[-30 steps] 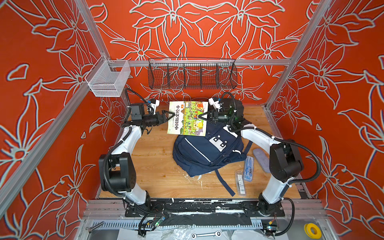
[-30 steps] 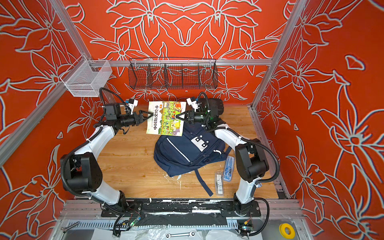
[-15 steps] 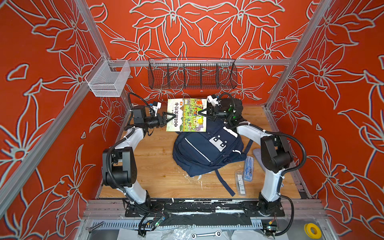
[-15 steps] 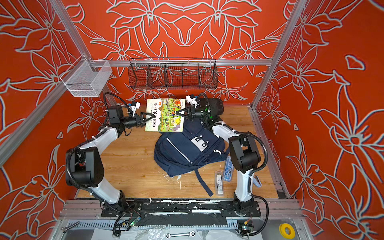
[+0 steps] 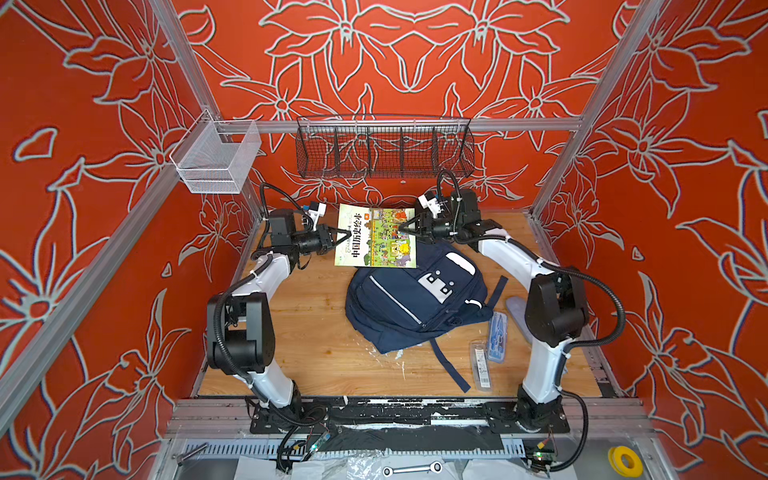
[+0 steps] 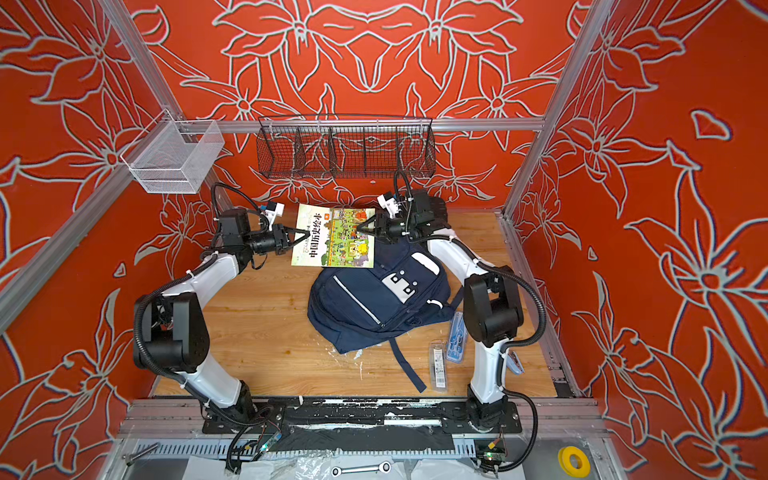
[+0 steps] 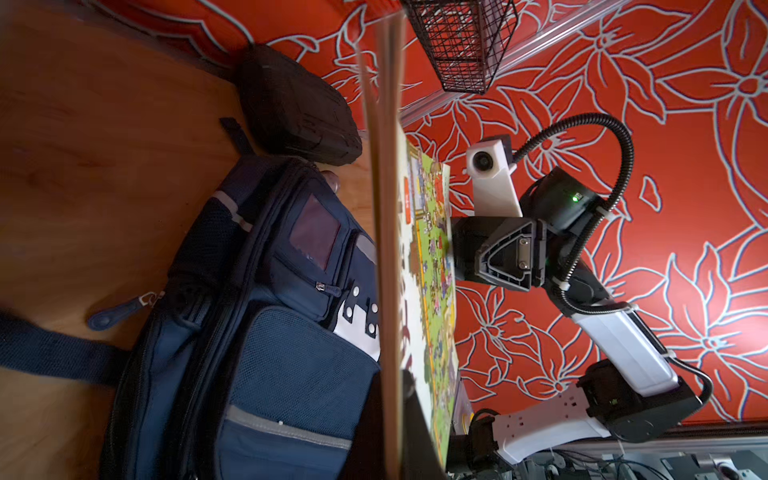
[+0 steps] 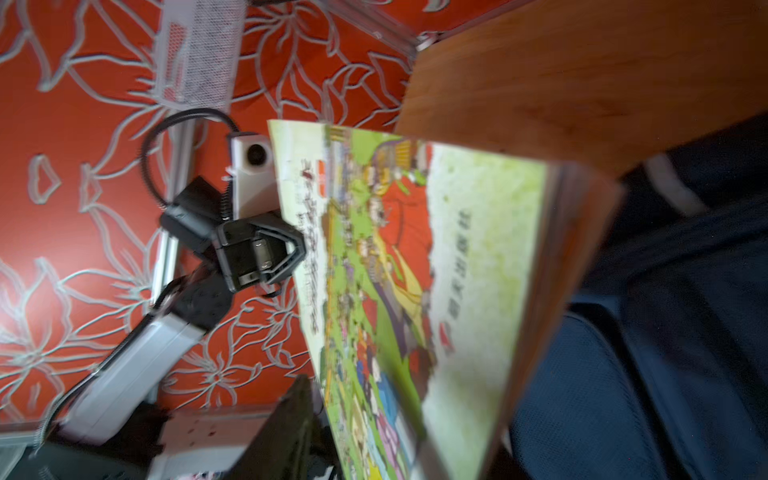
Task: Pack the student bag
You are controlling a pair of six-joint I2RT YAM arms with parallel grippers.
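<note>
The student bag (image 5: 415, 299) (image 6: 374, 299) lies flat mid-table, navy with a white patch. A colourful picture book (image 5: 376, 239) (image 6: 334, 239) hangs over its far end between both arms. My left gripper (image 5: 348, 232) (image 7: 392, 395) is shut on the book's left edge. My right gripper (image 5: 401, 227) (image 8: 353, 449) straddles the book's right edge with its jaws apart. One finger (image 8: 291, 415) stands off the cover and the other is hidden behind the book (image 8: 415, 270). The bag (image 7: 270, 332) shows under the book (image 7: 432, 270) in the left wrist view.
A black hard case (image 7: 295, 108) sits by the back wall behind the bag. A clear pen box (image 5: 482, 365), a blue tool set (image 5: 496, 336) and a pale blue case (image 5: 517, 311) lie right of the bag. A black wire basket (image 5: 384, 149) and a white mesh basket (image 5: 216, 160) hang on the rail.
My left gripper stayed closed on the book's left edge. My right gripper's jaws came apart at the right edge. The book stayed nearly where it was.
</note>
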